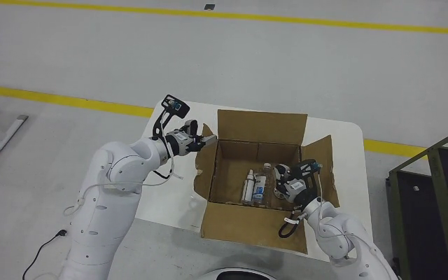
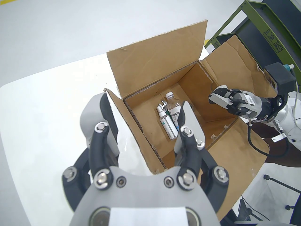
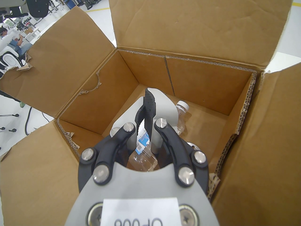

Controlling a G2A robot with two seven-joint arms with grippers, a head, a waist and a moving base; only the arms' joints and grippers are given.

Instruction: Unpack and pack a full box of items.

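Note:
An open cardboard box stands on the white table with its flaps spread. On its floor lie a clear water bottle and a white spray bottle, side by side. My left gripper is open above the box's left flap and wall, holding nothing. My right gripper is shut and empty, inside the box's right side just right of the clear bottle.
A green metal cart stands just beyond the table's right edge. Bare table top lies left of the box. The upright back flap and the torn side flaps hem in the opening.

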